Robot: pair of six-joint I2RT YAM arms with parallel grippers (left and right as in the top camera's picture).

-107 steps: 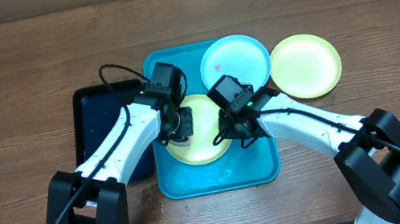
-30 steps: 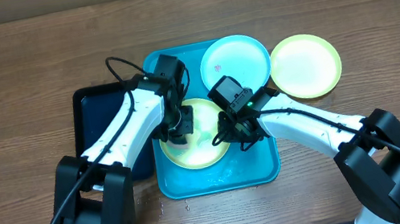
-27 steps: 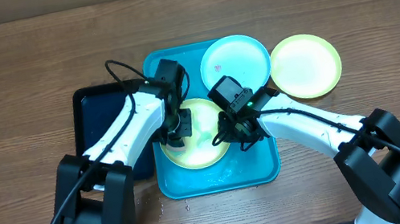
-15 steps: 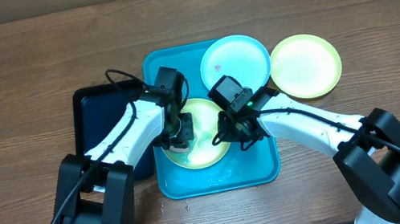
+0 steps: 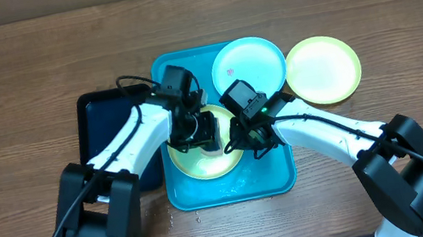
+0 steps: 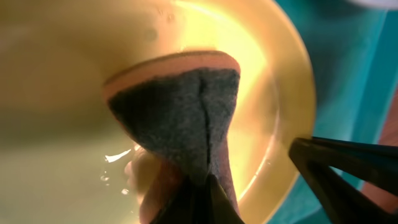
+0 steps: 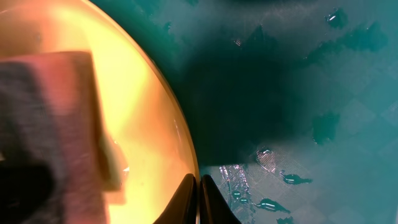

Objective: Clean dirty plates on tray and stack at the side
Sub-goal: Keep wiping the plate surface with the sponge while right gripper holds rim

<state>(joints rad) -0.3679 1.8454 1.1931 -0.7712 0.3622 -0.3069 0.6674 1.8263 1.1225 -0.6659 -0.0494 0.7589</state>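
Left pincer (image 6: 199, 186) grips a sponge (image 6: 180, 118) pressed on the yellow-green plate (image 5: 217, 159) in the middle of the tray (image 5: 232, 187), mid-frame. Right pincer (image 7: 199, 193) is closed, seemingly pinching that plate's right rim

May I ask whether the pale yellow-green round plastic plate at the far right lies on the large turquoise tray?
No, that yellow-green plate lies on the wooden table, beyond the turquoise tray.
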